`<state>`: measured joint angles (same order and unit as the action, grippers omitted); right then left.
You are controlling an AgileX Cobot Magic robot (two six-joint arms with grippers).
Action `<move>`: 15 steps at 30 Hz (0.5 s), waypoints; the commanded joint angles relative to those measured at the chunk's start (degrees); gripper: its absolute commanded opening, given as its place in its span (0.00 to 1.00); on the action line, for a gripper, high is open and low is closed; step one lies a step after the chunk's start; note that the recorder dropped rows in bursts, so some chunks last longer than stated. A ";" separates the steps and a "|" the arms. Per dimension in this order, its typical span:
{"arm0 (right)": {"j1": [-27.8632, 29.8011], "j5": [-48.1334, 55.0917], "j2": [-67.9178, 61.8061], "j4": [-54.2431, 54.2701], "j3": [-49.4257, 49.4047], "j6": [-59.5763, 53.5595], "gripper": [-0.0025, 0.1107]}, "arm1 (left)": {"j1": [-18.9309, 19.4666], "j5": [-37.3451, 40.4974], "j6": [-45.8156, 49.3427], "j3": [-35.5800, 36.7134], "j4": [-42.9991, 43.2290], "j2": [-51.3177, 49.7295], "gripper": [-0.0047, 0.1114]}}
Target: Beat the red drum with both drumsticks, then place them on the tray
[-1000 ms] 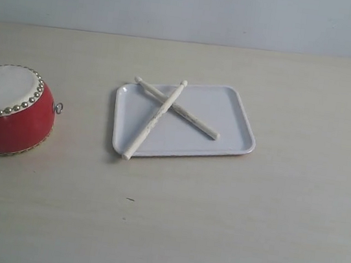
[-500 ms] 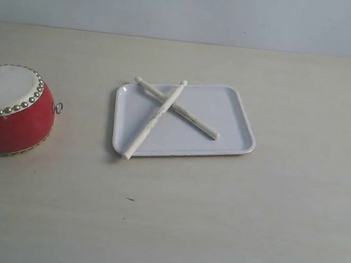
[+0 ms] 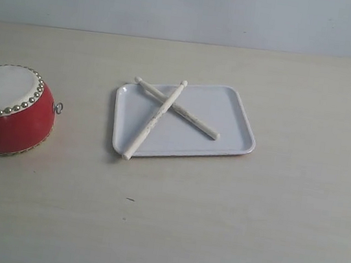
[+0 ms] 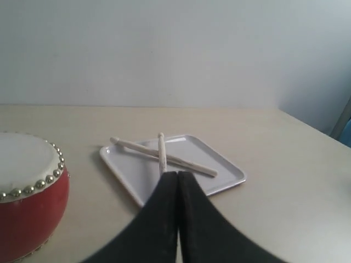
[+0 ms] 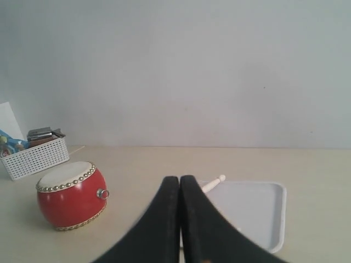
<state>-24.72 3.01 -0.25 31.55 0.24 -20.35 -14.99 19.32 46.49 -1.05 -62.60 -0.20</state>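
Drumsticks [image 3: 165, 114] crossed on tray [image 3: 230, 116], ahead of left gripper [image 4: 177, 178]; right gripper [image 5: 180, 183] beside; both pinched closed, empty.

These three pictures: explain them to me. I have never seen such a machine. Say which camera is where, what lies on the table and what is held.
The machine has two arms, each ending in a gripper. One picture looks down from off the arms; neither arm shows there. The other two come from cameras on the wrists, so the black wedge is the left gripper or the right gripper, both shut and holding nothing.

On the pale wooden table stand a squat red drum with a cream skin and a flat white plastic tray. Two slim cream wooden drumsticks lie crossed on the tray. The right wrist view also shows a white basket.
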 commanded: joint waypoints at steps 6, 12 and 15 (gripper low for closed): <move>0.11 7.58 0.25 -0.20 -0.24 -0.62 0.02 | -0.17 0.31 -0.31 1.05 -2.75 0.20 0.04; 0.11 8.27 0.25 -0.30 -0.24 -0.62 0.02 | -0.17 4.42 -0.31 1.05 -2.75 0.20 0.04; 0.11 8.27 0.25 -0.30 -0.24 -0.62 0.02 | -0.17 5.25 -0.31 1.05 -2.52 0.20 0.04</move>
<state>-24.72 11.17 -0.25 31.55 0.24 -20.35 -14.99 23.45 46.39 -0.19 -64.76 -0.20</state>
